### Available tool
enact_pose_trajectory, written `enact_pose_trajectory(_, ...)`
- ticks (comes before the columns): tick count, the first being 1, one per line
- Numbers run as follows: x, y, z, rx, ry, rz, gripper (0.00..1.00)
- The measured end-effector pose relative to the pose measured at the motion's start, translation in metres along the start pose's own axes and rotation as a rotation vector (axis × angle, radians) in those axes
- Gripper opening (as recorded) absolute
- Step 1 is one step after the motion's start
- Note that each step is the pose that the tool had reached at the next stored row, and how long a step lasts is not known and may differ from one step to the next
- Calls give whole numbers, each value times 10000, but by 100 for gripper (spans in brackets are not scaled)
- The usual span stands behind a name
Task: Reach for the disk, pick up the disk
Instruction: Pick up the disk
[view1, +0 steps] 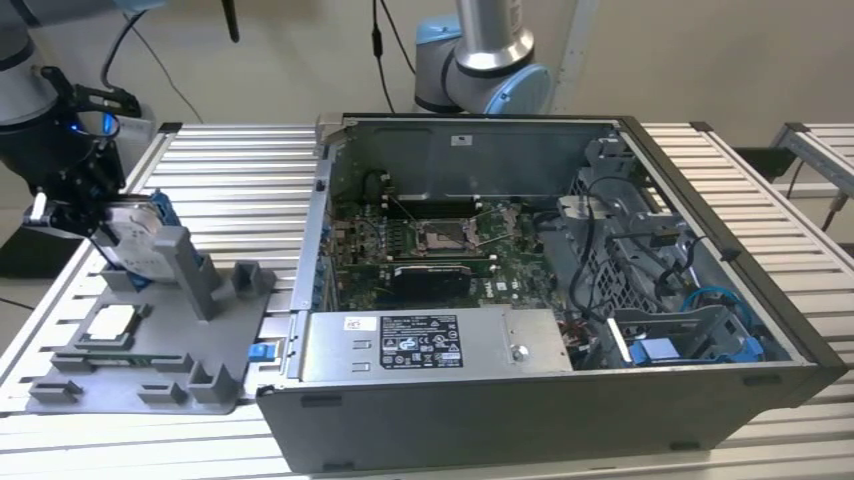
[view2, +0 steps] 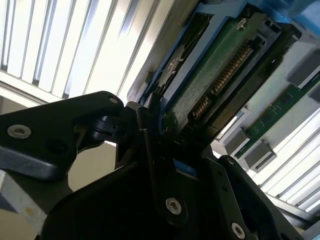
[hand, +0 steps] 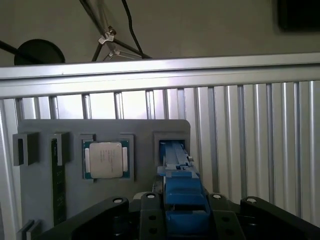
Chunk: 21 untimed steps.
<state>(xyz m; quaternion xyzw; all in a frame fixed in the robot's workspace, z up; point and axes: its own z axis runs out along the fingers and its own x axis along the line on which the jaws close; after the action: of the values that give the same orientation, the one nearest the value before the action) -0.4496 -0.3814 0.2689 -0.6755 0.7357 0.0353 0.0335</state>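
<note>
At the exterior view's left edge, about mid-height, the gripper (view1: 96, 222) is meeting the disk (view1: 134, 232). The disk is standing on edge in a grey upright holder (view1: 184, 262) on the grey tray (view1: 167, 350), well apart from the open computer case (view1: 534, 400) that is taking up the centre and right of the frame. Standing it upright is probably leaving its long sides free for the jaws to straddle. From this distance the contact itself is hard to judge, but the disk's lower edge is sitting in the holder, so I judge it not yet lifted. The first wrist view is showing what the exterior view cannot: the disk's blue rail (hand: 181, 187) is lying between the black fingers (hand: 150, 212), which look pressed against it on both sides, pinching it. The square chip (hand: 106, 159) is resting in its own tray pocket beside it. The second wrist view is showing the disk's green circuit board (view2: 210, 85) and connector pins, with one finger (view2: 145, 130) bearing on the disk's edge.
</note>
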Motion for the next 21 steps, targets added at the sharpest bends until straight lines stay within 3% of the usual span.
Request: enact_pose_trajectory(21,-28,2,-285,0,0,0,0)
